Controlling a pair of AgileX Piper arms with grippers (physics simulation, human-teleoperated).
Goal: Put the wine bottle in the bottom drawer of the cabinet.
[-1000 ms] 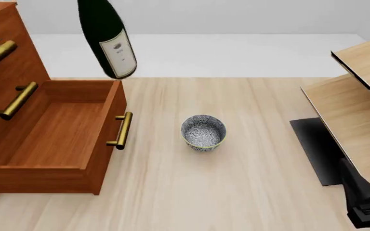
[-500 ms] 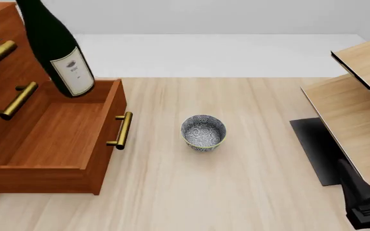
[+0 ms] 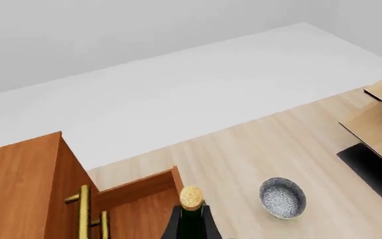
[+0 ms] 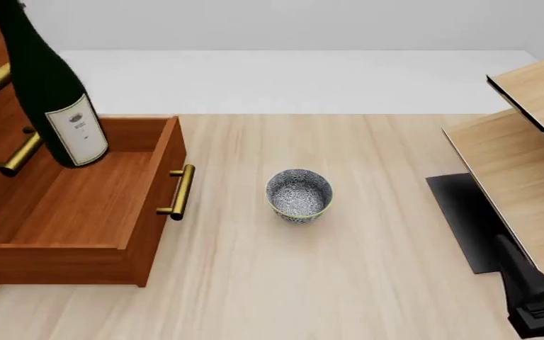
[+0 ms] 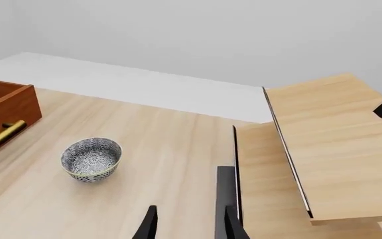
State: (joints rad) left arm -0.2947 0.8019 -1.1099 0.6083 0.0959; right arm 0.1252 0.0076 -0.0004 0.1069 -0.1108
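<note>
The wine bottle (image 4: 53, 99), dark green with a white label, hangs tilted in the air over the back left of the open bottom drawer (image 4: 83, 205). Its base is level with the drawer's rear wall and its neck runs off the top of the front view. In the left wrist view its cork (image 3: 191, 197) points up between dark edges of my left gripper (image 3: 191, 230), which is shut on the neck. The cabinet (image 4: 8, 78) rises behind. My right gripper (image 5: 187, 226) stands open over the table near the shelf unit, with nothing between its fingers.
A patterned bowl (image 4: 299, 195) sits on the table right of the drawer's brass handle (image 4: 179, 191). A pale wood shelf unit (image 4: 527, 163) with a black base (image 4: 461, 219) fills the right side. The right arm (image 4: 537, 301) sits at the bottom right.
The bottle has swung left and down, from above the table's far edge to over the open drawer. The right arm has barely moved.
</note>
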